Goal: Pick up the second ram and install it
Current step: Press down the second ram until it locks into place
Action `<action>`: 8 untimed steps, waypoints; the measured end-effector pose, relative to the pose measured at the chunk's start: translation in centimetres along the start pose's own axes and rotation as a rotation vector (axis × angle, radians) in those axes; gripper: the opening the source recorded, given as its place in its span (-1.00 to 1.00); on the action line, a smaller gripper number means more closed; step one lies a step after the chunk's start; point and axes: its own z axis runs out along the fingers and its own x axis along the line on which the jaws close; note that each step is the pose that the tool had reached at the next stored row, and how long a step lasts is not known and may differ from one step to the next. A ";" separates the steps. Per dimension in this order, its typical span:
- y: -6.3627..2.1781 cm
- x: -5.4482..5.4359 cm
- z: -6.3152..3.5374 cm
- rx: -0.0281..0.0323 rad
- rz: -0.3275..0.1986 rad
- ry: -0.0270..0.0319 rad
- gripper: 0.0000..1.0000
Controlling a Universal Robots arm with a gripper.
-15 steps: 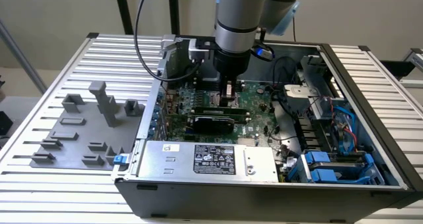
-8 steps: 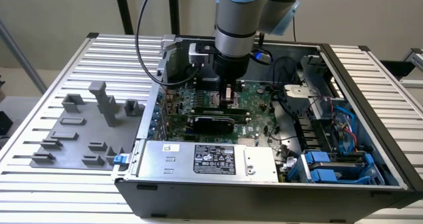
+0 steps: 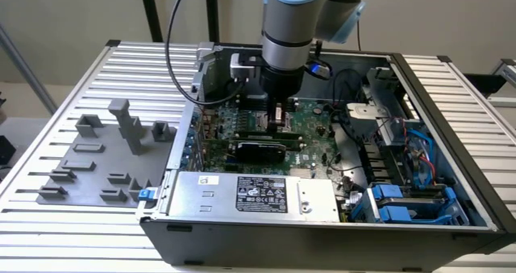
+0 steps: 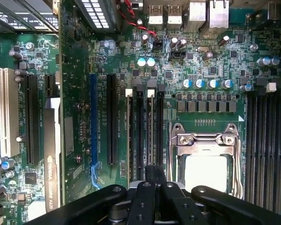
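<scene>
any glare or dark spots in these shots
Exterior view: even light, with the motherboard shaded inside the case under the arm. Wrist view: the bare processor socket glares white, and the gripper is a dark shape at the edge.

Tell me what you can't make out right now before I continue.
- Whether the gripper holds the second ram: exterior view, too small and dark against the motherboard.
- One end of the black memory slots: wrist view, covered by the gripper.
- Power supply label text: exterior view, too small.
</scene>
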 end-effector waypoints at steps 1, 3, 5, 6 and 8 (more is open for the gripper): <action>0.01 0.0 -0.47 -0.0005 0.000 0.0011 -1.00; 0.02 0.0 -1.33 -0.0006 0.000 0.0015 -1.00; 0.02 0.0 -1.45 -0.0005 0.000 0.0013 -1.00; 0.02 0.0 -1.45 -0.0006 0.000 0.0014 -1.00; 0.02 0.0 -1.45 -0.0006 0.000 0.0014 -1.00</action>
